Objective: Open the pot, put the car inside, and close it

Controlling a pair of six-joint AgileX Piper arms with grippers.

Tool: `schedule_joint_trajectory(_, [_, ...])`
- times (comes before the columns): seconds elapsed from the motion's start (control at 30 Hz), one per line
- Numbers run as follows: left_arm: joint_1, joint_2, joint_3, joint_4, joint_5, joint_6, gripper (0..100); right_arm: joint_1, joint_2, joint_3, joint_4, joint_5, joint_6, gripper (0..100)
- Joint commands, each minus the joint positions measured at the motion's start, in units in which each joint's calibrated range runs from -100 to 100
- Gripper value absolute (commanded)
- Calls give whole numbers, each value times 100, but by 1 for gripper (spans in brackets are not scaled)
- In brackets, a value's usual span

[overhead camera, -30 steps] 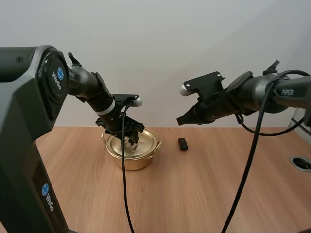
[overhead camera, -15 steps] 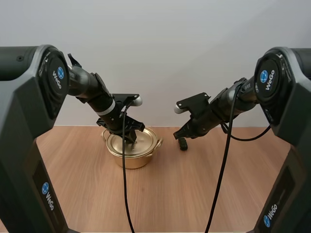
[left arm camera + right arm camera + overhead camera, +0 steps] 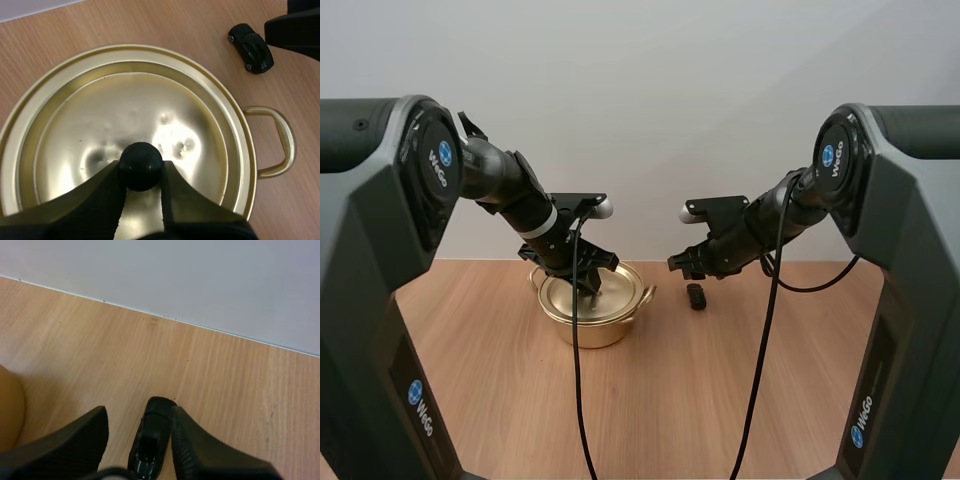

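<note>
Well, your left end effector [image 3: 141, 171] pinched the knob [image 3: 140, 156]; you wanted a straight lift. Right end effector [image 3: 138, 421] hung open over the car [image 3: 150, 442], three o'clock of the pot [image 3: 596, 328].

Matte black on left gripper [image 3: 140, 169]. knob [image 3: 140, 156] pinched between its tips, black too, faint sheen. Under it, lid [image 3: 125, 110]: bright gold, white glare patches, concentric rings. pot [image 3: 592, 322] below, same gold. Over to right gripper [image 3: 139, 415]: black, ribbed pattern on inner faces. car [image 3: 150, 440] between its spread tips, glossy black. table [image 3: 225, 390] beneath both, light tan wood, fine straight grain. wall [image 3: 200, 280] beyond right gripper, plain pale grey.
</note>
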Motion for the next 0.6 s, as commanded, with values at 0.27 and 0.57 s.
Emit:
schedule_joint_trajectory(0.27, [0,-661,-170,-175,40,7,0,5,534,-20,-7,-137,-7,76])
schedule_joint_trajectory(0.57, [-1,-1220,-278,-380,20,7,0,11,865,-104,-41,-254,-18,26])
